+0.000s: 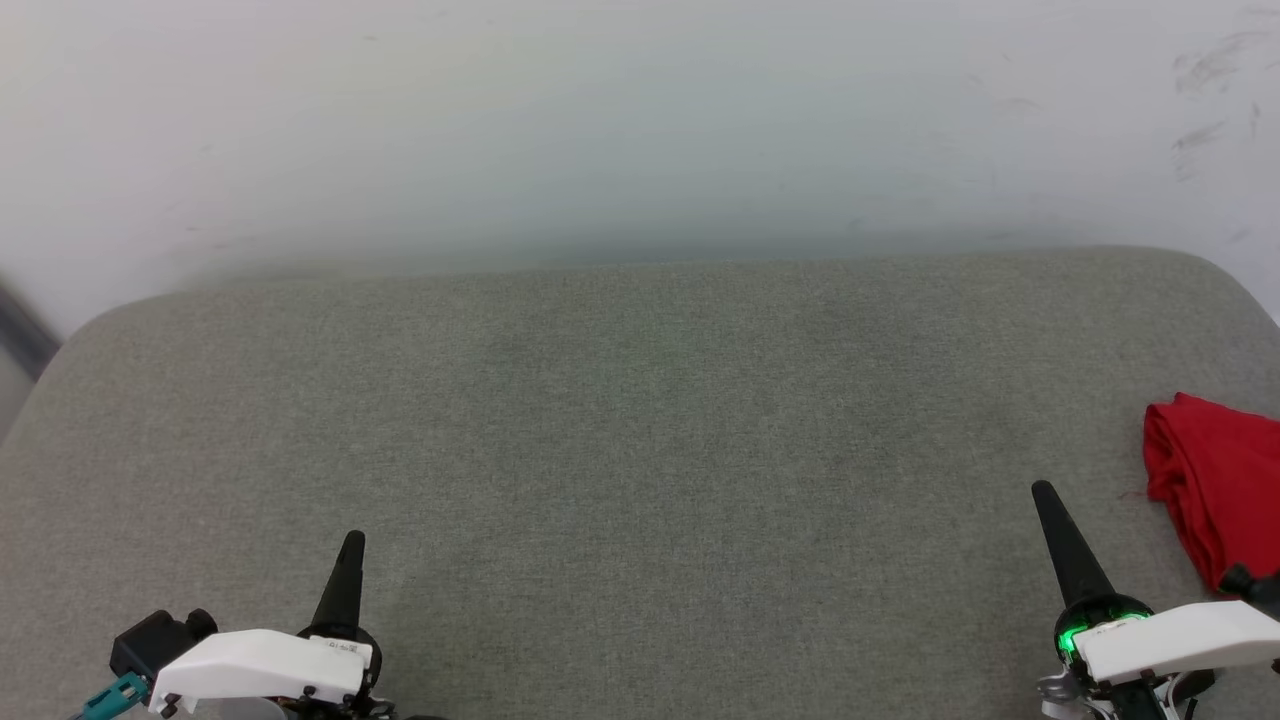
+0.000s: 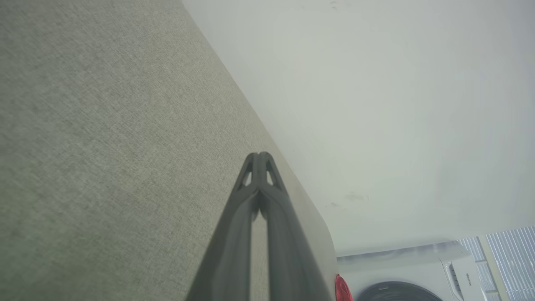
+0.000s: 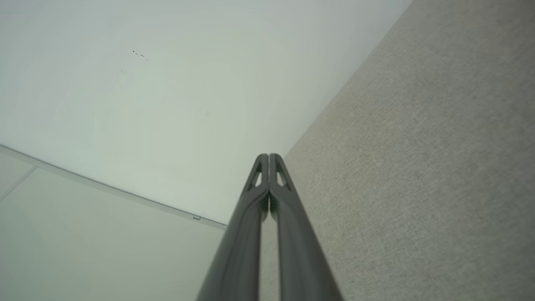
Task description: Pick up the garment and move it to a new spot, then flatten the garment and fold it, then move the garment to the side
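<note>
1. The fingers [image 2: 234, 238] of the left gripper [image 1: 351, 548] are pressed together with nothing between them. The right gripper [image 1: 1046, 497] is clenched the same way and is also empty. Both hover well above the near edge of the grey padded surface [image 1: 640, 400]
2. The garment [image 1: 1215, 480] lies as a folded red bundle at the far right of that surface, just beside the right gripper and apart from its fingertips. The picture edge cuts part of it off
3. If the right arm goes in with its jaws closed, it will likely shove the thin cloth sideways rather than take it
4. The bundle sits near the surface's right side, so a push or a shallow pinch on one layer could let it slide off
5. The left gripper is well apart from the garment, and reaching across could tangle it with the right arm
</note>
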Tool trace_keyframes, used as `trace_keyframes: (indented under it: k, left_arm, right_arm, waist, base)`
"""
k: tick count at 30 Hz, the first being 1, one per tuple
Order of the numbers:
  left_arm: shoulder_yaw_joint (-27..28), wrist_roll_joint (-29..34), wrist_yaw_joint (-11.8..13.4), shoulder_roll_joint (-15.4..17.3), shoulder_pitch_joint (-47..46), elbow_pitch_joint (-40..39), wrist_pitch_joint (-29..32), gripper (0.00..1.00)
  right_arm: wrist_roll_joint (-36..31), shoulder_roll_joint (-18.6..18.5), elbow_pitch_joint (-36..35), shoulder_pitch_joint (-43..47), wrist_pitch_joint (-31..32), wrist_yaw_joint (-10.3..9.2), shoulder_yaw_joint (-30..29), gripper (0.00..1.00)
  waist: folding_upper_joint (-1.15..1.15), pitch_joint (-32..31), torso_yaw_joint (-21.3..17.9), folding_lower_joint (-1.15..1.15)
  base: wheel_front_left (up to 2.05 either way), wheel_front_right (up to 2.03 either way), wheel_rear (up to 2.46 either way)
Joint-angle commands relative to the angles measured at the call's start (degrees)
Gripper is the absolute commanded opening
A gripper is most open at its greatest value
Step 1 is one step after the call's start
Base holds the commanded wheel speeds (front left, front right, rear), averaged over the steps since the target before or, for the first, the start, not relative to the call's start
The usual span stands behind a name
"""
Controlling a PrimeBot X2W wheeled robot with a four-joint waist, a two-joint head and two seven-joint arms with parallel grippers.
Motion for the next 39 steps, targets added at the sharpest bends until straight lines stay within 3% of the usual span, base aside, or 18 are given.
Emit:
trace_keyframes:
  k: [1, 39]
  left_arm:
    - [0.5, -1.8, -0.5, 0.0, -1.4, -0.3, 0.5, 0.0]
    - [3.1, -19.1, -2.7, -1.8, -4.0, 0.6, 5.4, 0.0]
  right_arm:
    - [2.0, -0.4, 0.1, -1.6, 0.3, 0.0, -0.2, 0.0]
    - [21.1, 0.0, 5.3, -5.0, 1.0, 0.0, -1.9, 0.0]
  waist:
    - [0.0, 0.1, 0.0, -0.01]
    - [0.0, 1.4, 0.0, -0.01]
  base:
    - [0.0, 0.0, 0.0]
    - [0.0, 0.0, 0.0]
